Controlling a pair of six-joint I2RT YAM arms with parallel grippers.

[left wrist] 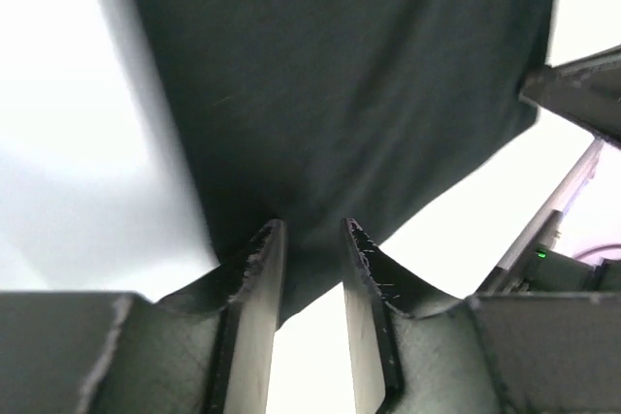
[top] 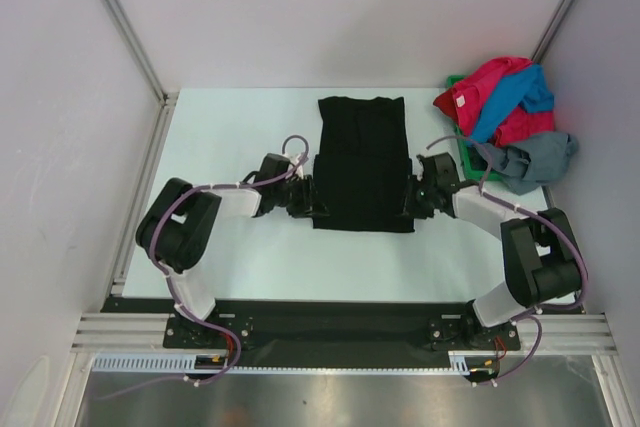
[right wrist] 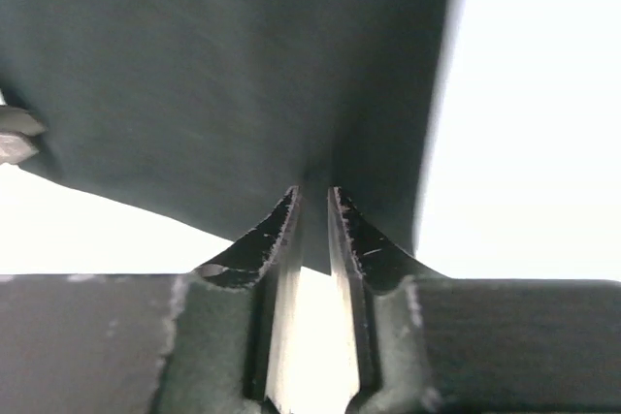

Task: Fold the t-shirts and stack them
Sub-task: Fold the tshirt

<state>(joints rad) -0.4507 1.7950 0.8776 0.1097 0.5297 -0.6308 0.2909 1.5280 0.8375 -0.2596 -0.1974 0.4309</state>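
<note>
The black t-shirt (top: pixel 362 162) lies flat in the middle of the table, folded into a tall rectangle. My left gripper (top: pixel 312 202) is at its near left corner. In the left wrist view the left gripper (left wrist: pixel 312 230) is open, its fingers apart with the edge of the t-shirt (left wrist: pixel 340 75) between their tips. My right gripper (top: pixel 412 199) is at the near right corner. In the right wrist view the right gripper (right wrist: pixel 313 191) is shut on the edge of the t-shirt (right wrist: pixel 223 65), which creases at the tips. Red-pink (top: pixel 490 87), blue (top: pixel 515 97) and grey (top: pixel 535 159) t-shirts lie heaped at the back right.
The heap rests on a green bin (top: pixel 452 80) against the right wall. White walls and metal frame posts (top: pixel 120 17) enclose the table. A black base rail (top: pixel 330 322) runs along the near edge.
</note>
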